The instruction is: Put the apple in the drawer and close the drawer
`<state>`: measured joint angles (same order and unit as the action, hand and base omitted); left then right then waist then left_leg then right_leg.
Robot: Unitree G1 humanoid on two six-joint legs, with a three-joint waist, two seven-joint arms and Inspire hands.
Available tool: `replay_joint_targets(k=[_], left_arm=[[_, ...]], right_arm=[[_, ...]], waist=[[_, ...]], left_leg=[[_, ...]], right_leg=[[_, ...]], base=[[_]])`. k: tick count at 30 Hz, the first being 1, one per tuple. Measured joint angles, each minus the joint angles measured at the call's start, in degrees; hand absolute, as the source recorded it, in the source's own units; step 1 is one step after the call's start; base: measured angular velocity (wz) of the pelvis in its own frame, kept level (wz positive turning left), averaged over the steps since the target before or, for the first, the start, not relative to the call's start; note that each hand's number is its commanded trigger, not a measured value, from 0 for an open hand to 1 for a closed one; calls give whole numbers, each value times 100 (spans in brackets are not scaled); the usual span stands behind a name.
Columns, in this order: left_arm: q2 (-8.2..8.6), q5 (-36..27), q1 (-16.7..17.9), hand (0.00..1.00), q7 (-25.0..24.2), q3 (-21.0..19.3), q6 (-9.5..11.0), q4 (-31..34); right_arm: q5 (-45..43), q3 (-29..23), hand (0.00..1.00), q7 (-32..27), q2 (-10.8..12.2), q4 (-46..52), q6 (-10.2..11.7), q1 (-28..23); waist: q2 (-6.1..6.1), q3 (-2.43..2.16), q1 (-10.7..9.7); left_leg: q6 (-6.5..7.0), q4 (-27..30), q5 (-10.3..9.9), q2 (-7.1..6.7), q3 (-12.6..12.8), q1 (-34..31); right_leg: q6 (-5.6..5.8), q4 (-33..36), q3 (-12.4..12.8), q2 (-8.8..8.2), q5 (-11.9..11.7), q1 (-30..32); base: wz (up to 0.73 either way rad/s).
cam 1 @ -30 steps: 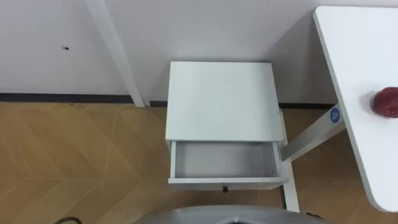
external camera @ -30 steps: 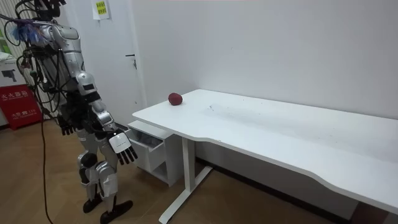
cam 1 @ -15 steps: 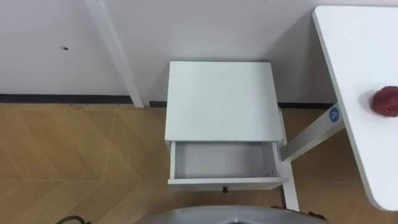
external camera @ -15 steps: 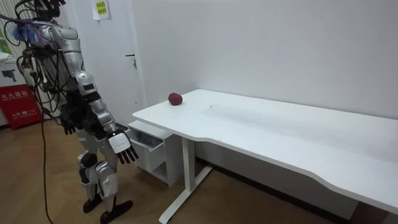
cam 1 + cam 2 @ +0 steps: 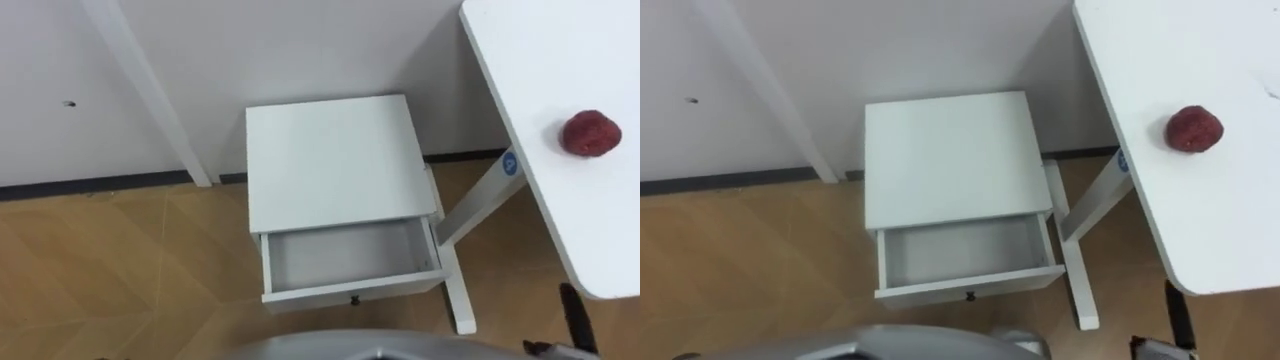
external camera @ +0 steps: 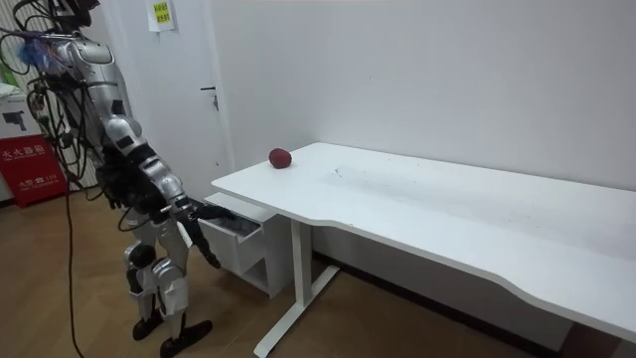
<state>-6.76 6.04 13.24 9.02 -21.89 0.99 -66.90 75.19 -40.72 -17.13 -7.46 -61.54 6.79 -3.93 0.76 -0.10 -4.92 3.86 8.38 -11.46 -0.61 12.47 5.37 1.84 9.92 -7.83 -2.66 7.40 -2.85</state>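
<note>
**A:** Right robot hand: where is it, and has it got anything?

**B:** It is low at the right edge of the eye views, just on the near side of the surface's corner. A dark finger shows there, held straight. In the room view the fingers hang loose beside the drawer. It holds nothing.

**A:** And the apple?

**B:** It lies on the surface near the left edge, well apart from the robot hand and farther from the robot. It is also well apart from the drawer, off to the right and higher.

**A:** Edges, and room to move?

**B:** The drawer is pulled open toward the robot. The surface's slanting leg stands just beside the cabinet, between the drawer and the robot hand. To the cabinet's left the wood floor lies bare.

**A:** And the room?

**B:** The cabinet backs onto a white wall with a dark skirting. The robot stands facing it, at the surface's end.
</note>
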Motion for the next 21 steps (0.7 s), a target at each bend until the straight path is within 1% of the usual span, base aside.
replay_joint_targets(k=[1, 4, 5, 8, 11, 13, 14, 16, 18, 19, 20, 21], left_arm=[[-41, -66, 5, 0, -79, 5, -2, 21], [-59, -85, 44, 0, -154, 0, -12, 152], [-70, -83, 79, 0, -185, -13, -12, 179], [-99, -81, 99, 0, -234, -58, -13, 284], [-120, -18, 134, 0, -235, -64, -14, 310], [-123, 37, 188, 0, -233, -62, -15, 401], [-129, 40, 187, 0, -233, -61, -14, 406], [-148, 40, 190, 0, -232, -61, -13, 402], [-153, 50, 176, 0, -233, -40, -13, 408], [-160, 68, 173, 0, -241, -29, -13, 416], [-160, 106, 175, 0, -248, -29, -13, 421], [-160, 128, 174, 0, -252, -26, -13, 435]], right_arm=[[211, -102, 0, -146, -2, 78, 32, 1], [398, -315, 0, -555, -31, 444, 86, 79], [409, -345, 0, -622, -38, 540, 91, 88], [556, -422, 0, -880, -148, 900, 151, 94], [570, -608, 0, -1273, -167, 1612, 230, 94], [518, -611, 0, -1576, -218, 2172, 400, 122], [497, -611, 0, -1649, -254, 2248, 451, 154], [257, -616, 0, -1983, -422, 2537, 507, 280], [-60, -596, 0, -2215, -460, 3091, 581, 279], [-398, -553, 0, -2358, -465, 3510, 594, 274], [-615, -551, 0, -2422, -467, 3705, 596, 278], [-1031, -537, 0, -2545, -507, 4039, 607, 288]], waist=[[14, 1, 2], [9, 0, -97], [15, 6, -112], [58, -3, -133], [98, -9, -145], [147, 6, -147], [163, 13, -150], [210, 25, -202], [208, 18, -187], [208, 17, -197], [196, 9, -193], [180, 7, -186]], left_leg=[[-1, -8, -1, 3, 0, -6], [0, -18, 0, -7, 7, -70], [0, -16, 1, -11, 10, -75], [0, -19, 0, -10, 11, -75], [-2, -21, 2, -14, 16, -87], [-3, -24, 1, -13, 17, -100], [-3, -23, 1, -13, 14, -103], [-4, -27, 1, -12, 7, -122], [-3, -28, 1, -13, 1, -188], [-3, -15, 1, -14, -6, -245], [-3, -9, 1, -12, -8, -277], [-5, -10, 2, -11, -9, -300]], right_leg=[[-3, 1, -2, 1, 3, 2], [2, 69, 34, -6, 30, 96], [4, 95, 41, -10, 46, 109], [0, 94, 28, -10, 64, 112], [2, 142, 47, -11, 96, 174], [-1, 172, 21, -18, 114, 197], [-1, 169, 19, -17, 114, 198], [-1, 173, 15, -16, 114, 214], [0, 175, 1, -19, 113, 276], [-1, 175, 1, -19, 112, 324], [-2, 175, -6, -19, 111, 347], [-2, 171, -11, -18, 110, 368]], base=[[0], [0], [-4], [0], [0], [0], [3], [0], [0], [0], [0], [0]])
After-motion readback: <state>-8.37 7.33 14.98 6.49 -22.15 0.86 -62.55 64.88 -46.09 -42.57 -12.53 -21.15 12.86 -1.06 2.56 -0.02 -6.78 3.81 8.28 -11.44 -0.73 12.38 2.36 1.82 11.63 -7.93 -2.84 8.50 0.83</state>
